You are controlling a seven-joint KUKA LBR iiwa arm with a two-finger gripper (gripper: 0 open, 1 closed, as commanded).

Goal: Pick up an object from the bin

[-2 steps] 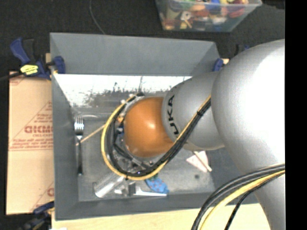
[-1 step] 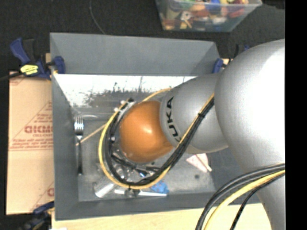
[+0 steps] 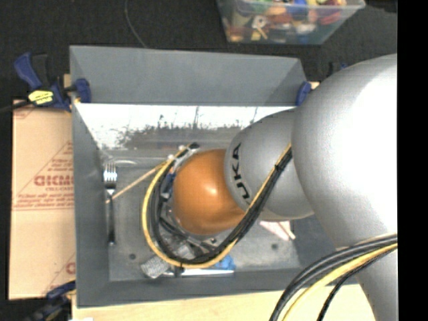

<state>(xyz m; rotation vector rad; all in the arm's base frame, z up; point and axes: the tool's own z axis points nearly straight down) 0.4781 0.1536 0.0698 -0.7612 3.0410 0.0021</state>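
Camera view, from above and to one side. My arm enters from the right and reaches low into the grey bin (image 3: 87,179). The orange wrist cover (image 3: 204,192) sits over the middle of the floor, ringed by a yellow-and-black cable loop (image 3: 148,212). My gripper (image 3: 182,246) is the dark mechanism just below that cover, towards the near wall. I cannot tell whether it is released, clenched or grasping anything.

Candidate objects:
- **Fork:** a silver fork (image 3: 110,202) lies along the left wall, tines to the far side, apart from the gripper.
- **Grey piece:** a grey crumpled piece (image 3: 154,268) lies at the near wall, just left of the gripper.
- **Blue piece:** a blue piece (image 3: 227,264) lies at the near wall, just right of it.

The gripper seems to be over the floor between these last two. Which of them it addresses is hidden.

Hazards, as a judgement:
- With the cover masking the contact, I could clench on bare floor, or catch only the edge of the crumpled piece and have it slip out on lifting.
- Working this near the wall risks pressing into metal.
- The slack cable loop could drag the grey piece or snag on withdrawal.
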